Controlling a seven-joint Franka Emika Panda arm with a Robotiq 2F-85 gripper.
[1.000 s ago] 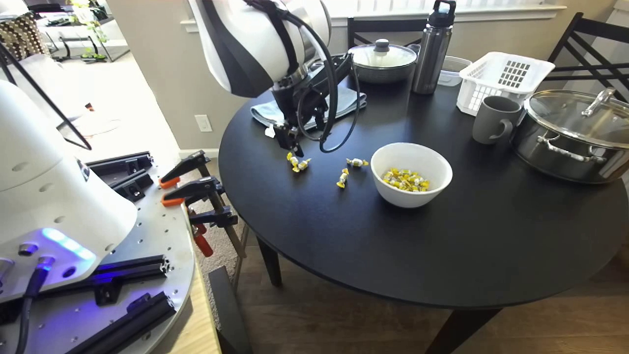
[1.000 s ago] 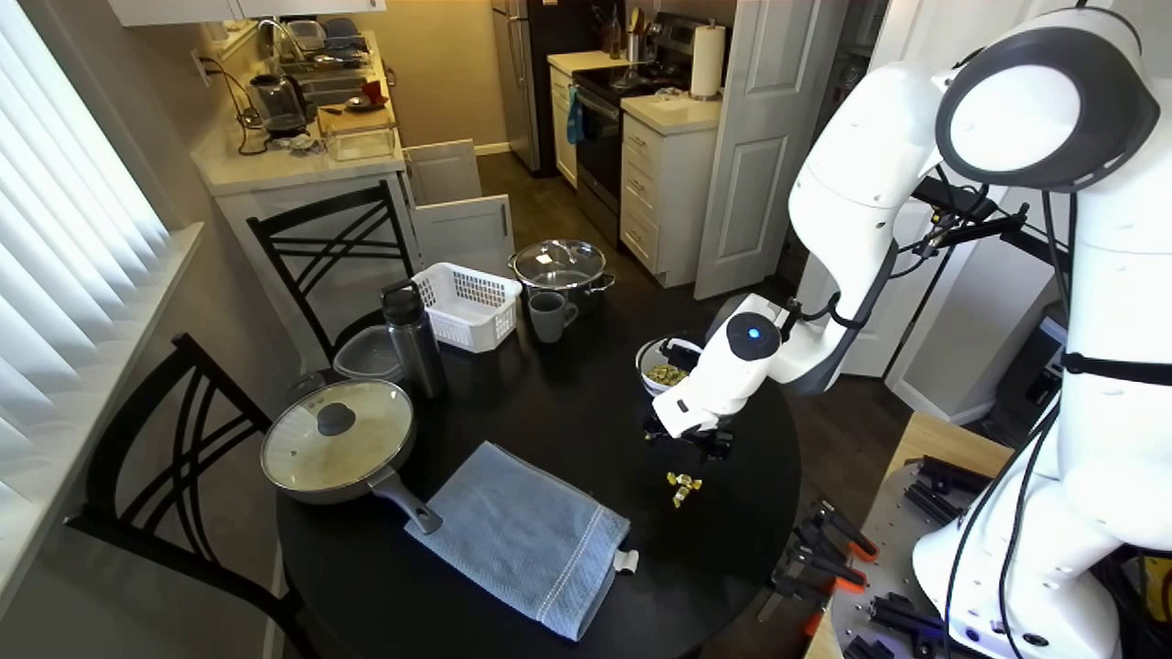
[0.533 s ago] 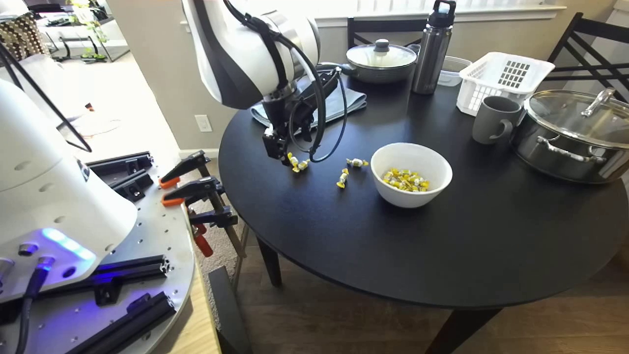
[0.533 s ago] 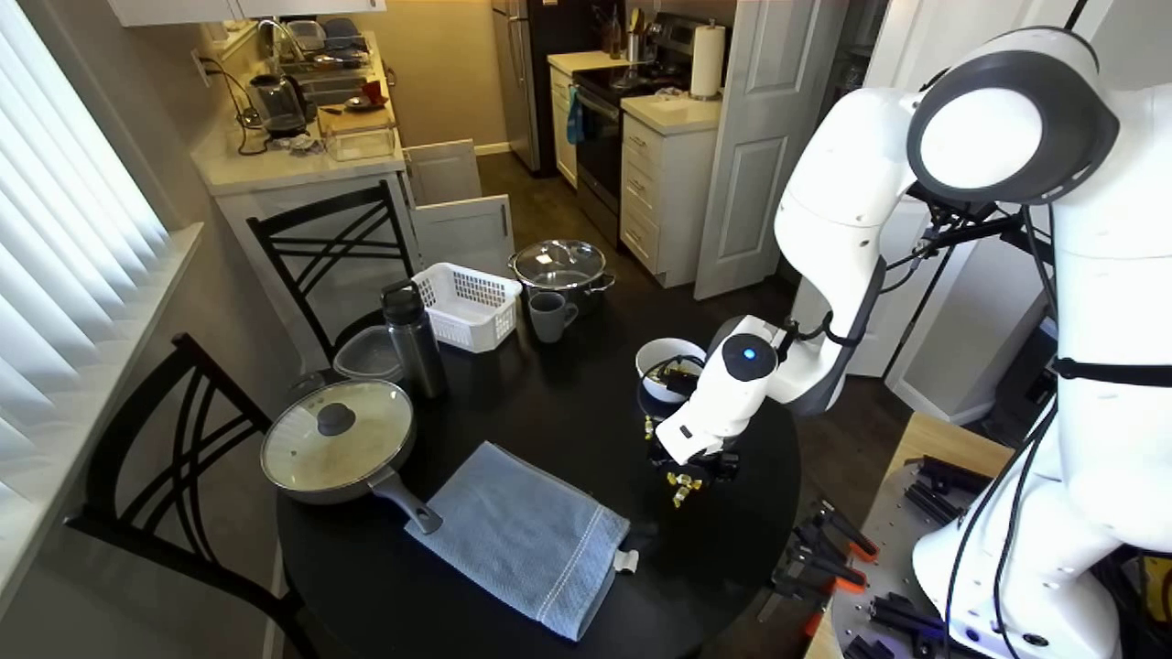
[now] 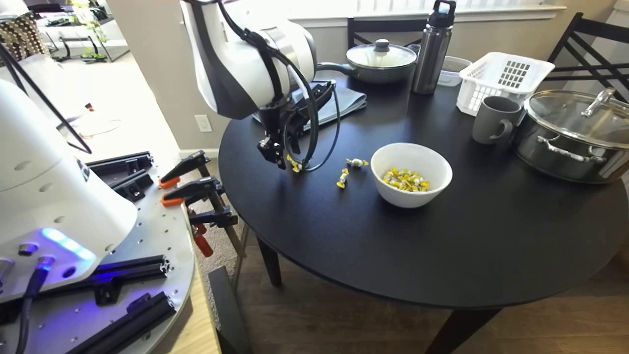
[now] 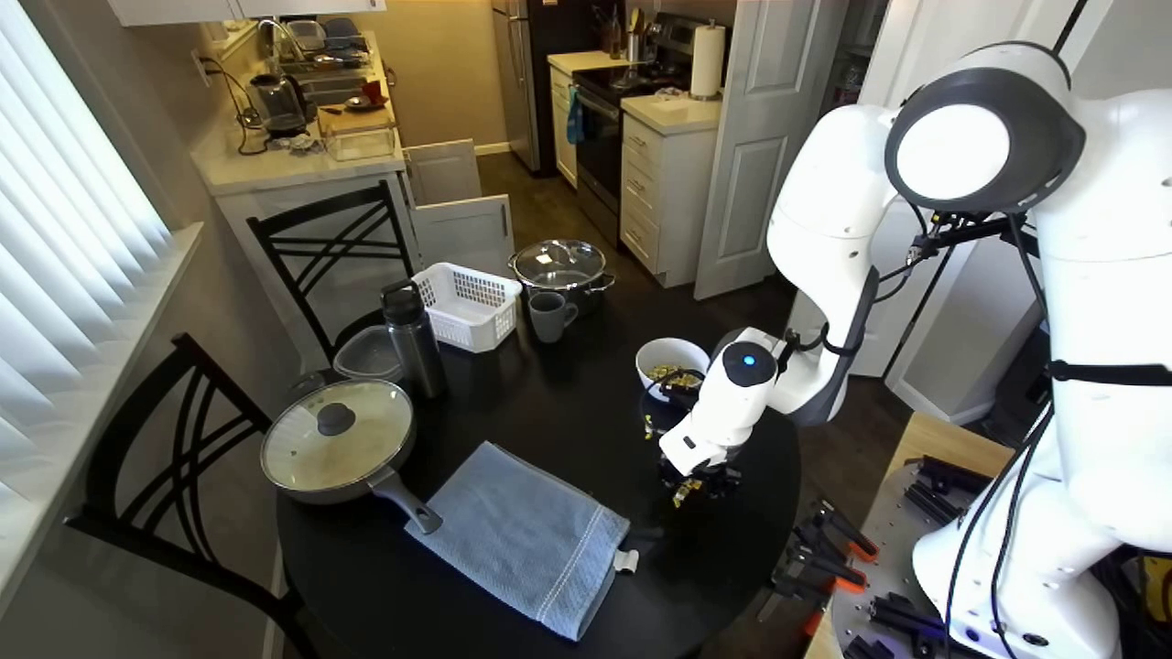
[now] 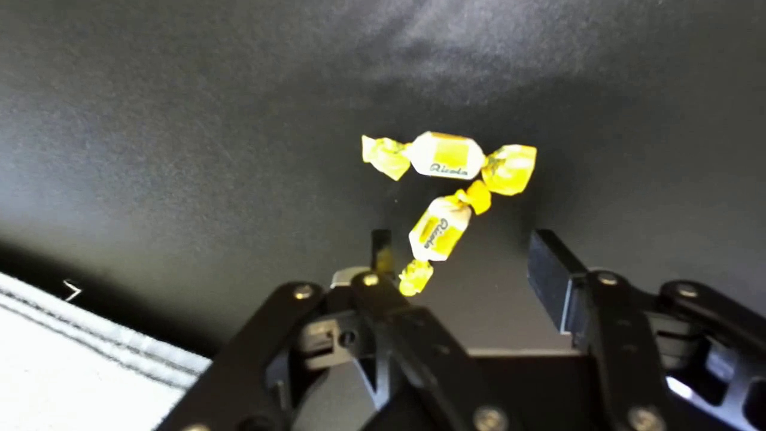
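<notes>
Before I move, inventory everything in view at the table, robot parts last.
Round table: one, black, central.
Round bowl: one, white, on the table.
Piled wrapped candies: too jumbled to count, yellow and white, in the bowl.
Loose wrapped candies: four, yellow and white, two nearer the bowl, two farther off.
Lidded frying pan: one, grey, near the table's edge.
Folded cloth: one, blue-grey, by the pan.
Metal bottle: one, silver, beside the pan.
Plastic tub: one, clear, beside the bottle.
Slotted plastic basket: one, white, near the bottle.
Lidded metal pot: one, silver, table's edge.
Handled mug: one, grey, beside the pot.
Open-backed chairs: two, black, around the table.
Robot arm: one, white, over the table.
Gripper: one, black, open, near two loose candies.
</notes>
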